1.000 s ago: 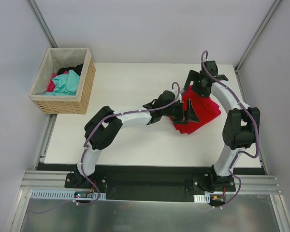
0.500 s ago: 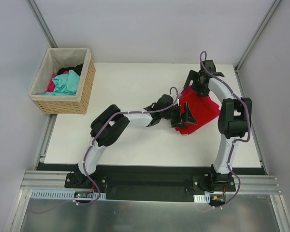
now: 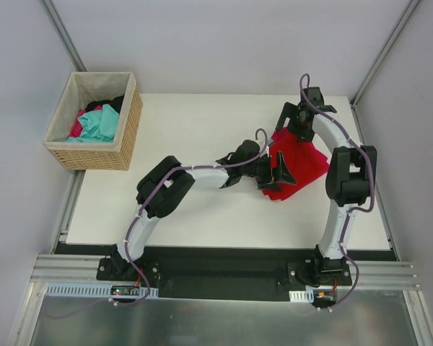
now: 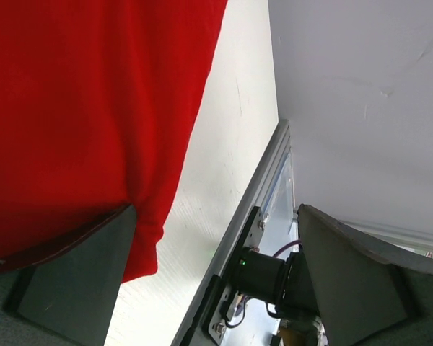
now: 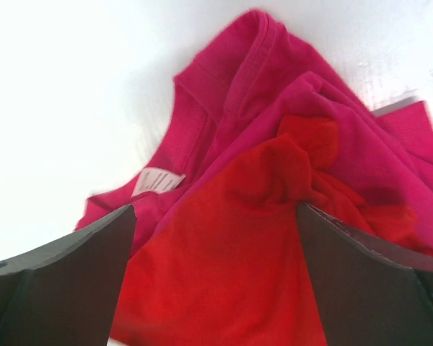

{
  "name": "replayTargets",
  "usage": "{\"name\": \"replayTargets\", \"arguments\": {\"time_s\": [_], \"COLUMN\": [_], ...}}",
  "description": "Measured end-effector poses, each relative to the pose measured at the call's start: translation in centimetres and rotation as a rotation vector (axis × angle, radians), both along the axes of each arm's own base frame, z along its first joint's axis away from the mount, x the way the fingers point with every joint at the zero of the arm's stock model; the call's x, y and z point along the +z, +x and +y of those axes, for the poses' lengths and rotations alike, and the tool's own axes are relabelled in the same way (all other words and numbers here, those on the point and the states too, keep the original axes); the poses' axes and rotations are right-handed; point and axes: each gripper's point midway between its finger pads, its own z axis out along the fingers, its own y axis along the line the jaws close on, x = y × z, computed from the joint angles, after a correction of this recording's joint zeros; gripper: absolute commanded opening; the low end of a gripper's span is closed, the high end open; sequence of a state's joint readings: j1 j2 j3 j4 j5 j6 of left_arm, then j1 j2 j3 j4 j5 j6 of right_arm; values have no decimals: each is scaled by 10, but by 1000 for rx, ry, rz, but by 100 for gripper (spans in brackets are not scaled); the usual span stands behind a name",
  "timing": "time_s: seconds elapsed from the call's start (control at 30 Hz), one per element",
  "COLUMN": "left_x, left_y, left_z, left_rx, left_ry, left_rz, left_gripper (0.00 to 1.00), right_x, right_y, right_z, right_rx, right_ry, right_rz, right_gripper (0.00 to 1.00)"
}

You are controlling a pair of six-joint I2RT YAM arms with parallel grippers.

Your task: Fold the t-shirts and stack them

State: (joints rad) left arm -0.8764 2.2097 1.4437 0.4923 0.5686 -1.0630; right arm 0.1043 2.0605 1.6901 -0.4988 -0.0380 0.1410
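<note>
White table (image 3: 202, 209), grey walls, and a basket (image 3: 128, 130) of spare clothes off the far-left corner. Red shirt (image 3: 303, 162) sits right of centre on the table, lying on the pink shirt (image 5: 231, 94). Pink only peeks out at the far side, with its collar and white label (image 5: 159, 180) visible in the right wrist view.

Change over the last second is small. Left arm's elbow swings right, right arm's elbow shifts left and a bit further up the table. The left then nearly settles, but the right gripper is still moving. Cloth outline barely moves.

Left end effector (image 3: 280, 171): fingers wide apart at the red shirt's left edge, one finger at the hem, nothing clamped. Right end effector (image 3: 289, 127): also wide apart, over the far edge of the pile, nothing pinched.

My read: both arms are repositioning, not pulling cloth. Stack order is there (red over pink), but the red top is bunched and the pink is wrinkled, so I'd call folding unfinished. Likely next step is to grip the left hem and far edge to flatten or refold. Risk is catching both layers at once, since red overlaps pink closely.
</note>
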Motion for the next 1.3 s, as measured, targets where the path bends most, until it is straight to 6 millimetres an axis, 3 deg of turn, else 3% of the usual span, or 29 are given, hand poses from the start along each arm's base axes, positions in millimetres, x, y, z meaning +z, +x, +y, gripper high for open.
{"name": "replayTargets", "arguments": {"time_s": [0.17, 0.27, 0.33, 0.4, 0.67, 0.9, 1.0, 1.2, 1.3], "left_x": [5, 10, 16, 22, 37, 53, 40, -17, -20], "left_y": [-1, -5, -7, -10, -3, 9, 13, 12, 13], "left_z": [-1, -2, -3, -4, -8, -17, -21, -14, -13], "left_rx": [-5, -10, -10, -13, -5, 3, 1, 6, 10], "left_ry": [4, 8, 5, -1, -4, -21, -8, 86, 90], "left_rz": [-4, -8, -14, -22, -56, -125, -121, -72, -86], "left_gripper": [95, 95, 95, 95, 96, 95, 95, 95, 94], "right_x": [65, 105, 122, 125, 59, 37, 25, -10, -21], "right_y": [-5, -18, -27, -36, -68, -69, -67, -74, -78], "right_z": [-2, -3, -6, -8, -17, -23, -25, -28, -30], "right_rx": [8, 8, 2, -3, -15, -27, -32, -40, -47], "right_ry": [-4, -4, -13, -22, -60, -64, -66, -69, -67], "right_rz": [-129, -212, -249, -254, -89, -50, -35, 34, 57], "right_gripper": [97, 97, 97, 97, 97, 97, 97, 97, 97]}}
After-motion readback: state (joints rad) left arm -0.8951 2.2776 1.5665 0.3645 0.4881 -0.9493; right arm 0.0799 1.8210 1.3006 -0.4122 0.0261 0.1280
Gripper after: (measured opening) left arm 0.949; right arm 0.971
